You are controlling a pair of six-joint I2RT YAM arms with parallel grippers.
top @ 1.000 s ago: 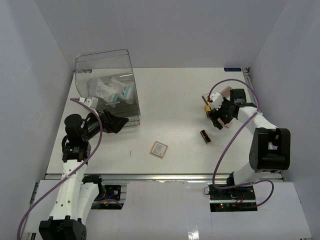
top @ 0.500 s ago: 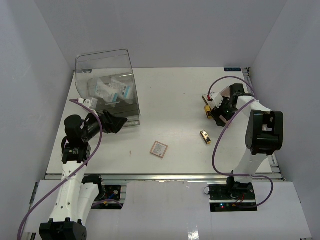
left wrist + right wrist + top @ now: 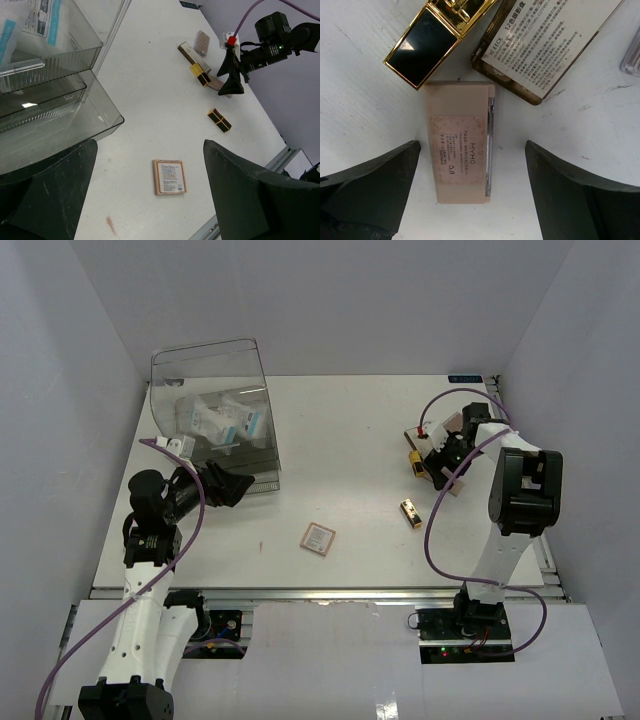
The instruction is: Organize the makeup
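Straddling tan palette [image 3: 460,142] | right hand [image 3: 472,150] shifted back, spread | left hand [image 3: 150,150] unchanged

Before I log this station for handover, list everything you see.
clear box: one, transparent, table's far left
packets: several, white-and-blue labels, inside the clear box
square palette: one, pink, near middle
gold tube: one, gold and black, alone right of middle
second gold tube: one, same colours, right cluster
tan palette: one, tan, right cluster
labelled palette: one, dark-rimmed, white label, right cluster
pink palette: one, pink, cluster's far side
left gripper: one, black, open beside the clear box
right gripper: one, black, open, straddling the tan palette
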